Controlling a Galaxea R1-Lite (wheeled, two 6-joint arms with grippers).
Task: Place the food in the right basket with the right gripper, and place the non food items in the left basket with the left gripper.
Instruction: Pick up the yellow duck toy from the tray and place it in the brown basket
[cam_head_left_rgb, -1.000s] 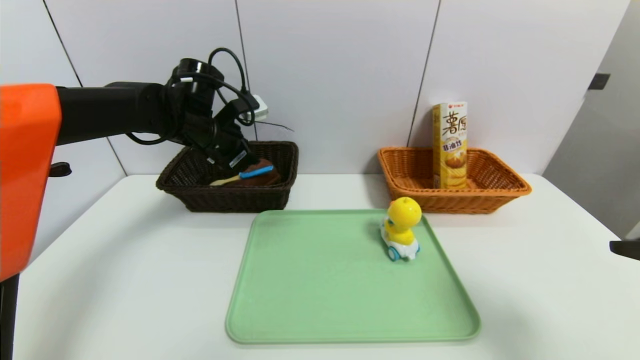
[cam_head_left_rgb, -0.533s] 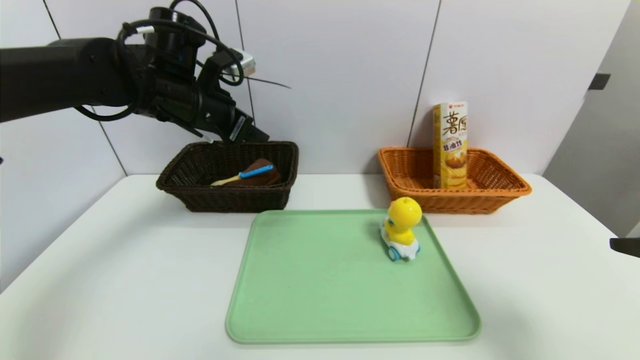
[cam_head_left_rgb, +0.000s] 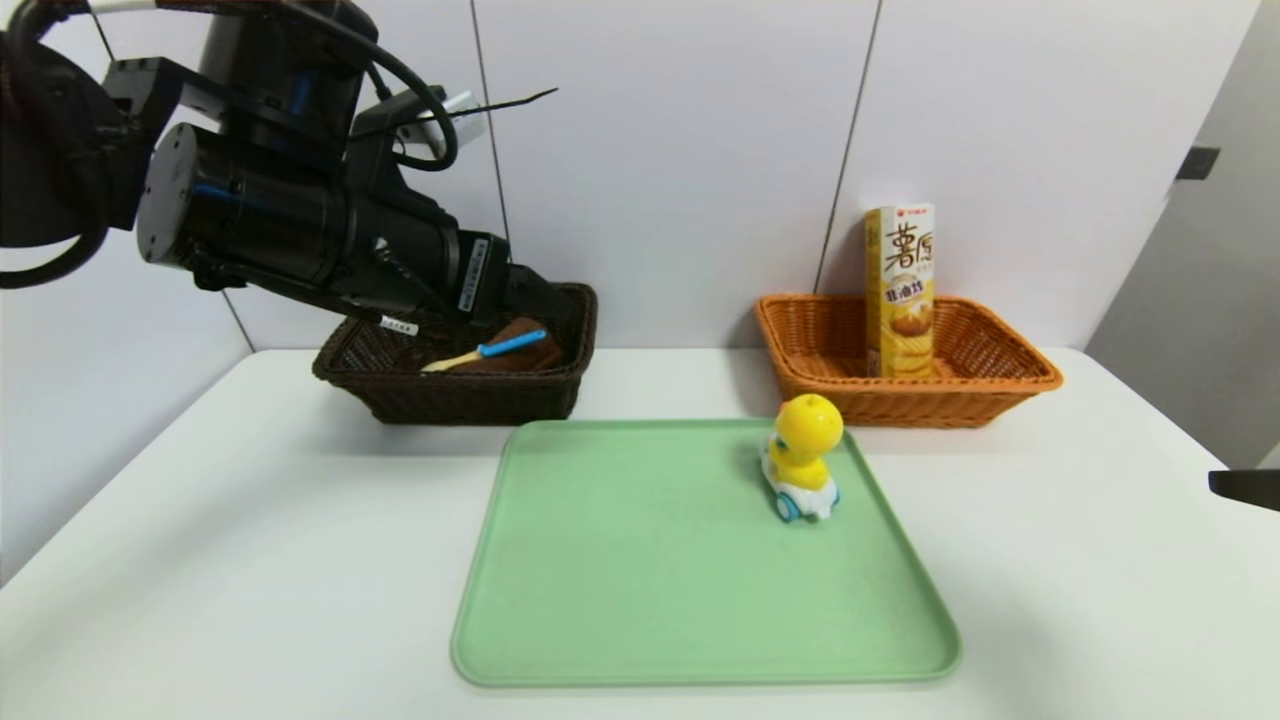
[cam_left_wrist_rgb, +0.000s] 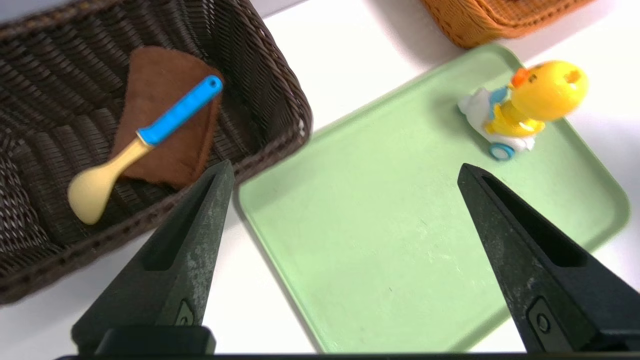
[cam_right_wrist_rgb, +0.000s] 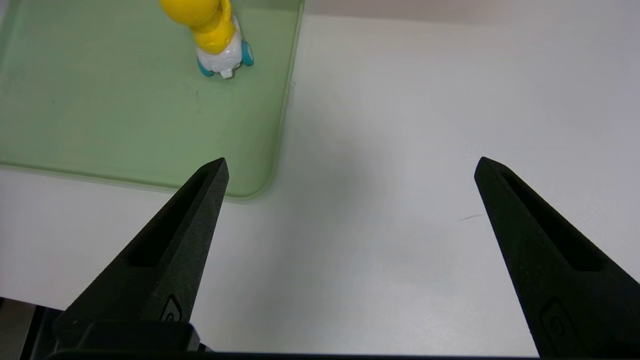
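The dark brown left basket (cam_head_left_rgb: 450, 398) holds a brown towel (cam_left_wrist_rgb: 165, 115), with a blue-handled spatula (cam_left_wrist_rgb: 150, 135) lying across it. My left gripper (cam_left_wrist_rgb: 344, 165) hangs open and empty above the basket's near corner and the tray. A yellow duck toy (cam_head_left_rgb: 803, 455) stands upright on the green tray (cam_head_left_rgb: 700, 600), near its far right corner. The tall yellow snack carton (cam_head_left_rgb: 900, 290) stands upright in the orange right basket (cam_head_left_rgb: 830, 400). My right gripper (cam_right_wrist_rgb: 351, 160) is open and empty, high over bare table to the right of the tray.
Both baskets stand against the white back wall, with a gap of bare table (cam_head_left_rgb: 670, 375) between them. The left arm's bulky black body (cam_head_left_rgb: 300, 210) hangs above the table's left part. Bare table surrounds the tray.
My left gripper has risen out of the dark basket, pulled back towards me and opened wider. The spatula stays on the towel. The right arm has barely moved.
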